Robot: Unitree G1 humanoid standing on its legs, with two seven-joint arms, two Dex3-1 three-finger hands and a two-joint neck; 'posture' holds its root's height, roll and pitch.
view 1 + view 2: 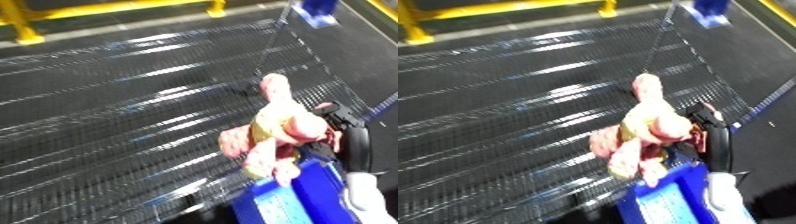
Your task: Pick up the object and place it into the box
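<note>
A pink and yellow plush toy (275,130) hangs in the air at the lower right, above a black mesh surface (107,110). My right hand (342,132) is curled round the toy's right side, with the white forearm (366,197) running down to the lower edge. Directly under the toy is the blue bin (284,200), its rim at the bottom of the view. The toy's lower part hangs just over the bin's far edge. My left hand shows in neither view.
A yellow rail (27,20) runs along the top left, past the mesh. A blue object (313,12) sits at the top right. A darker strip of floor lies to the right of the mesh.
</note>
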